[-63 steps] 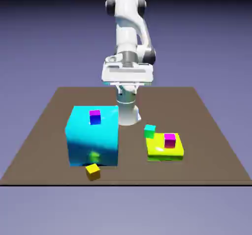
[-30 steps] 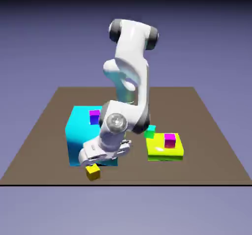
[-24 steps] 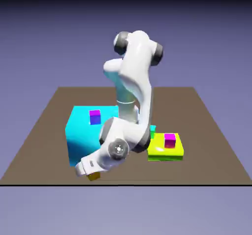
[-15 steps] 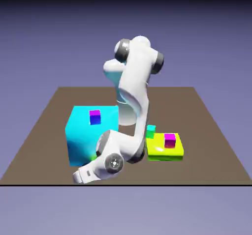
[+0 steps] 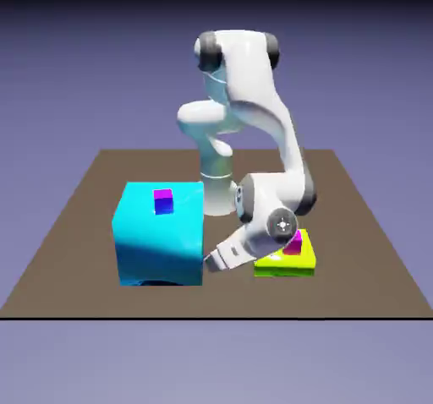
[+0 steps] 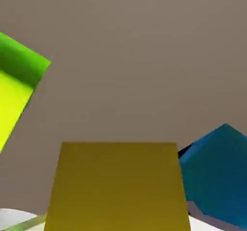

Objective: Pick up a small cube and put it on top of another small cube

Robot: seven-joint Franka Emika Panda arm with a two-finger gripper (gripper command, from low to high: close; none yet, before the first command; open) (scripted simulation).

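Observation:
The small cube, plain yellow, fills the bottom of the hand view, and my gripper is shut on it; it hides the finger tips. In the exterior view the gripper hangs low over the table, between the big cyan block and the lime slab, and the white hand hides the yellow cube there. One magenta small cube sits on top of the cyan block. Another magenta cube sits on the lime slab, partly behind the wrist.
The brown table carries everything. In the hand view the lime slab shows at the left and a teal-blue corner at the right; I cannot tell which block it belongs to. The arm hides the teal small cube.
The gripper came down on the yellow cube at the table's front edge and shut on it. It has since carried it toward the exterior view's right, to the gap between cyan block and lime slab.

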